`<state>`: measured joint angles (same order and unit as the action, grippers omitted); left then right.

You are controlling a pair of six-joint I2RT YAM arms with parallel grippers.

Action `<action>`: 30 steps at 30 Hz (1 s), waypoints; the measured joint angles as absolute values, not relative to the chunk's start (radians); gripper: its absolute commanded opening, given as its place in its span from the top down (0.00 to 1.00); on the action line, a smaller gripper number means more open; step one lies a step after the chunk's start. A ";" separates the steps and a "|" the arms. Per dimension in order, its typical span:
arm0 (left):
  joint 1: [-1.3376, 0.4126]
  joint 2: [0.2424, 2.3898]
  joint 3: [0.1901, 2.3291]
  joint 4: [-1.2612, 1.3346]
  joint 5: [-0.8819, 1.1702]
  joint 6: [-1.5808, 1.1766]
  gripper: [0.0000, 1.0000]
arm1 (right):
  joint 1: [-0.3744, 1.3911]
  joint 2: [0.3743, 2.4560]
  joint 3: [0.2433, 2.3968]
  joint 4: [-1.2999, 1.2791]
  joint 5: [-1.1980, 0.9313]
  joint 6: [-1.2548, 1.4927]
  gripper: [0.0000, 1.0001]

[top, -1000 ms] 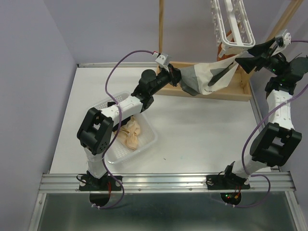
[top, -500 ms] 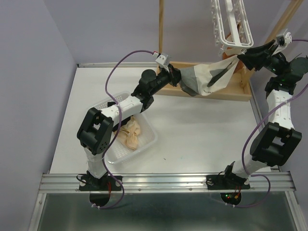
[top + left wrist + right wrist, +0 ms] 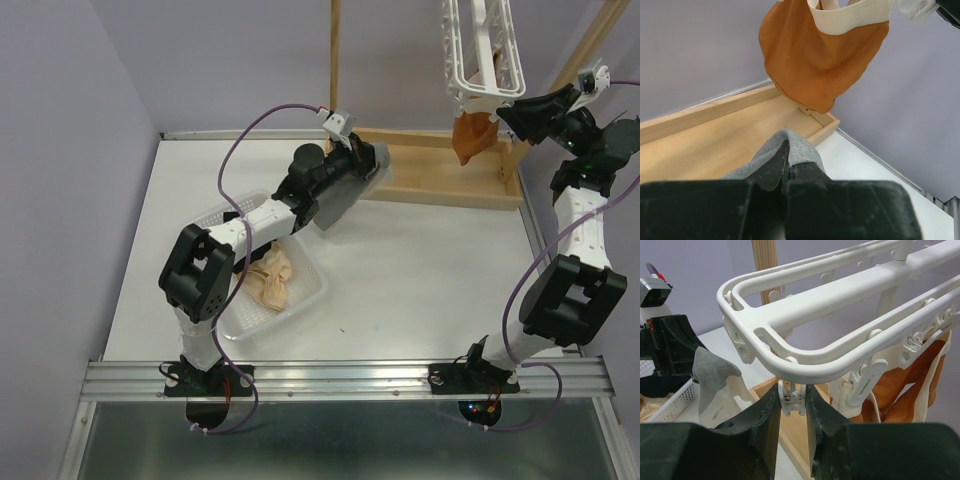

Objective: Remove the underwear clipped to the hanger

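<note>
Now the small, limp grey underwear point(image 3: 799, 149) is off the white plastic drying hanger point(image 3: 484, 60). It is pinched between the closed fingers of the left gripper point(image 3: 787, 167) and hangs from them as a loose fold, high over the white bench point(image 3: 430, 270), at the edge of the wooden stand point(image 3: 440, 188) and its tray-like base. A rust-orange underwear piece point(image 3: 817, 65) with a cream waistband hangs clipped under the hanger's near end, above the far right corner of that wooden base. The right gripper point(image 3: 792, 404) is up at the same end of the hanger, its fingers pressed against either side of a small white clip peg point(image 3: 792, 390) dangling from the frame's curved corner. A cream-beige garment point(image 3: 270, 277) lies crumpled in a white plastic basket point(image 3: 313, 290) on the bench beside the left arm.
</note>
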<state>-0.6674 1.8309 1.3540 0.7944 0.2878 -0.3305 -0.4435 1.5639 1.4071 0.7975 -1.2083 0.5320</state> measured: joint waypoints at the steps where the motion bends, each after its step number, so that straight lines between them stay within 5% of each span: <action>1: -0.667 1.828 1.354 0.794 0.287 -0.330 1.00 | -0.443 1.563 1.407 0.797 -1.205 0.532 0.56; 5: -0.667 1.795 1.353 0.776 0.287 -0.320 1.00 | -0.443 1.537 1.376 0.797 -1.180 0.522 0.26; 13: -0.667 1.597 1.249 0.721 0.261 -0.273 1.00 | -0.443 1.449 1.291 0.718 -1.118 0.449 0.04; 30: -0.667 1.003 1.074 0.165 -0.031 -0.121 1.00 | -0.443 1.214 1.051 0.268 -0.932 0.082 0.00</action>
<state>-0.6674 1.0035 1.0740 0.1654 -0.0315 -0.1211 -0.4435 1.2137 1.0512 0.2684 -0.9318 0.0822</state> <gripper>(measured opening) 0.033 0.999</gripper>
